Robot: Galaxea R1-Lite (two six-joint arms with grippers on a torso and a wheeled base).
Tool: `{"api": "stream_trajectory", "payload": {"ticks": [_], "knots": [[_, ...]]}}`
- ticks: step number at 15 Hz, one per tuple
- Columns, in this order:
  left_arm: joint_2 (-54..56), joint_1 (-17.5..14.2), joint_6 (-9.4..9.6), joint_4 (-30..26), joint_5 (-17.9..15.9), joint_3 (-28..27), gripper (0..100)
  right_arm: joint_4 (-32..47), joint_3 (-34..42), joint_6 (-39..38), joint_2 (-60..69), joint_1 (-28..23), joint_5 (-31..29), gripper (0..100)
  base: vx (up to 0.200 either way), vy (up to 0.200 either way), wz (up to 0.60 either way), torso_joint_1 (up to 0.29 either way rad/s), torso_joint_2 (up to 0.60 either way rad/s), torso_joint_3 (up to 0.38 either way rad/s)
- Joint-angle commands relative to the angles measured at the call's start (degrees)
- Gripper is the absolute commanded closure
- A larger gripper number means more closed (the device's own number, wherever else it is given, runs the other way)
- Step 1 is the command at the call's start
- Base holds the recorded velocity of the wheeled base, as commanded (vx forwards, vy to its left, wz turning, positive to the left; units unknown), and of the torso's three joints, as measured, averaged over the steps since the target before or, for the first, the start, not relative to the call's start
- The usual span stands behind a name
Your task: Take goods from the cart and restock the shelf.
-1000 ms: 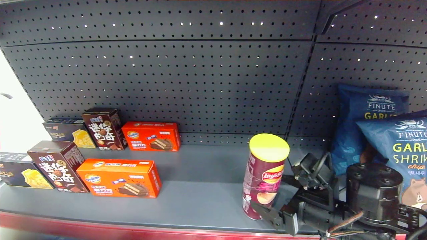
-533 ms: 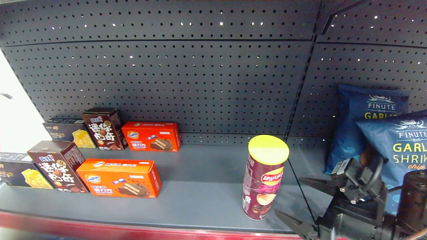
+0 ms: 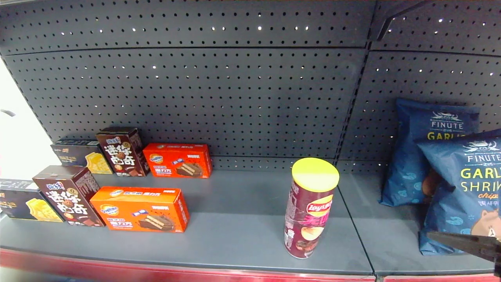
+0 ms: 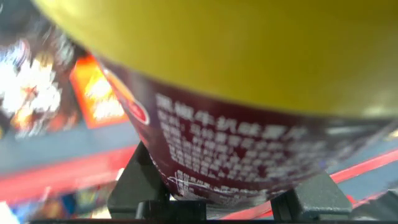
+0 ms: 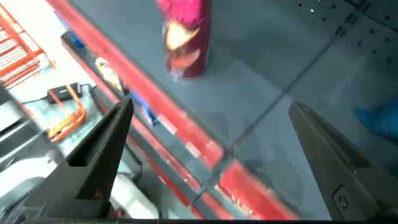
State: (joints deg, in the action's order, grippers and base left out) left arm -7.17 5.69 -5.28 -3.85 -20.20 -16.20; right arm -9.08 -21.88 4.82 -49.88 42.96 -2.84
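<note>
We're watching the right gripper point(image 5: 217, 155) spreading its fingers point(image 5: 99, 149) wide, gripping nothing. One chip can point(image 3: 311, 207) is standing on the shelf point(image 3: 242, 235) well beyond them. The left gripper point(image 4: 224, 202) is clamping a second can point(image 4: 249, 137). Six boxes point(image 3: 141, 209) and two blue bags point(image 3: 426, 149) are sitting farther out. A second ago the right fingers were flanking that chip can; now they're clear.

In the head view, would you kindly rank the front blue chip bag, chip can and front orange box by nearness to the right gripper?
1. front blue chip bag, beside the right gripper.
2. chip can, centre-right.
3. front orange box, left.
</note>
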Motion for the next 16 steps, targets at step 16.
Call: {"api": "stream_trajectory", "payload": {"ticks": [16], "knots": [[-42.93, 4.5, 0.18, 4.38, -20.41, -19.83, 100, -3.05, 3.51, -9.56, 1.02, 0.81, 0.03, 0, 0.0, 0.0, 0.0, 0.0, 0.0, 0.0]]}}
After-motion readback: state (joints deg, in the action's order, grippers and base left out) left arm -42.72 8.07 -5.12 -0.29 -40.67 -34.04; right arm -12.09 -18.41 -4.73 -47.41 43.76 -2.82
